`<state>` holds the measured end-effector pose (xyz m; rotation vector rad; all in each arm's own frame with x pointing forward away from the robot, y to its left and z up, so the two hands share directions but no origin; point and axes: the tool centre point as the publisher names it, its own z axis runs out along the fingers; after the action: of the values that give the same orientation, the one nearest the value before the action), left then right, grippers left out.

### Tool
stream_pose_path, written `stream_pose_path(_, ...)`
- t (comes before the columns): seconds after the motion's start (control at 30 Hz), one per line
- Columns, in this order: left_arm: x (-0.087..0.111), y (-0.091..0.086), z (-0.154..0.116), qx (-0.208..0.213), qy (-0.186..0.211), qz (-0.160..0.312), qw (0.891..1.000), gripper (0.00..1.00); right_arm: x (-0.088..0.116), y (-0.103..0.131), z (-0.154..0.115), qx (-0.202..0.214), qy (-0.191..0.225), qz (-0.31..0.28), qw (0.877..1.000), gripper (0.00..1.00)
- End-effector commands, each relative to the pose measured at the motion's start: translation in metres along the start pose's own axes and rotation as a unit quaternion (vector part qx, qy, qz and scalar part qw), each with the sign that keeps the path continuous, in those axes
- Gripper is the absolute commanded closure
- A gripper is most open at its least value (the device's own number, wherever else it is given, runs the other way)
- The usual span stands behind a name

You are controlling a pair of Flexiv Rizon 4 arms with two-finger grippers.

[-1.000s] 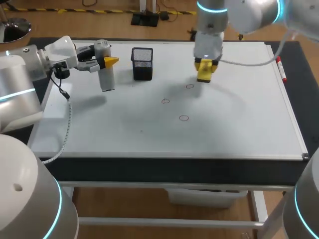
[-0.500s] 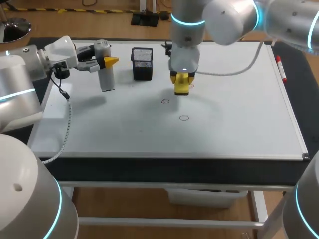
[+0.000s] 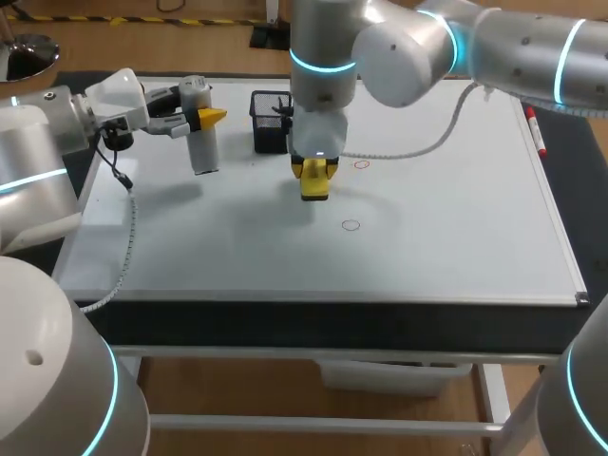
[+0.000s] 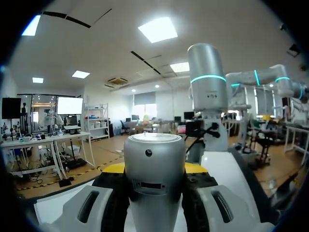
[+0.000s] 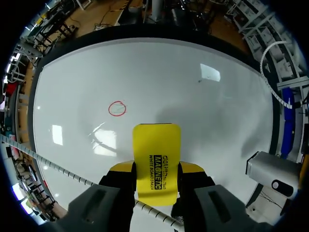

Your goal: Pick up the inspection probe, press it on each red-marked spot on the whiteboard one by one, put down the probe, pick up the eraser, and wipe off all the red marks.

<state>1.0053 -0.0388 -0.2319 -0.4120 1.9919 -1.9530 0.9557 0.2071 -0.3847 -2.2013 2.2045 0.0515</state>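
Note:
The grey cylindrical probe [image 3: 200, 133] hangs above the whiteboard's [image 3: 427, 256] far left part, with my left gripper [image 3: 204, 119] shut on it. In the left wrist view the probe [image 4: 154, 164] fills the space between the fingers of the left gripper [image 4: 154, 170]. My right arm reaches past the middle, its gripper [image 3: 314, 177] shut on the yellow eraser [image 3: 314, 182], which is low over the board. Two red circles show, one [image 3: 361, 163] right of the eraser and one [image 3: 351, 225] nearer the front. In the right wrist view the eraser [image 5: 156, 159] sits in the right gripper [image 5: 156, 170], with a red circle [image 5: 117, 108] ahead of it.
A black mesh pen holder [image 3: 271, 121] stands close behind the eraser, between the two grippers. A red marker [image 3: 538, 133] lies along the board's right edge. The right arm's cable [image 3: 427, 133] hangs over the board's far middle.
My right arm has swept left above the board with the eraser, from beside the far red circle to where a third circle was. That circle no longer shows. The left arm has kept still.

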Motion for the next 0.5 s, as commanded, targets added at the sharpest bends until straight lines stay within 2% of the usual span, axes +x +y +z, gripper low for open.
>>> stream_pose_path(0.03, 0.000, 0.000, 0.000, 0.002, 0.000, 0.001, 1.000, 1.00, -0.007, -0.003, 0.012, -0.005, 0.003, -0.002, 1.000, 1.00)
stream_pose_path(0.5, 0.000, 0.000, 0.000, 0.002, 0.000, 0.001, 1.000, 1.00, -0.013, -0.005, 0.026, -0.006, -0.009, -0.012, 1.000, 1.00)
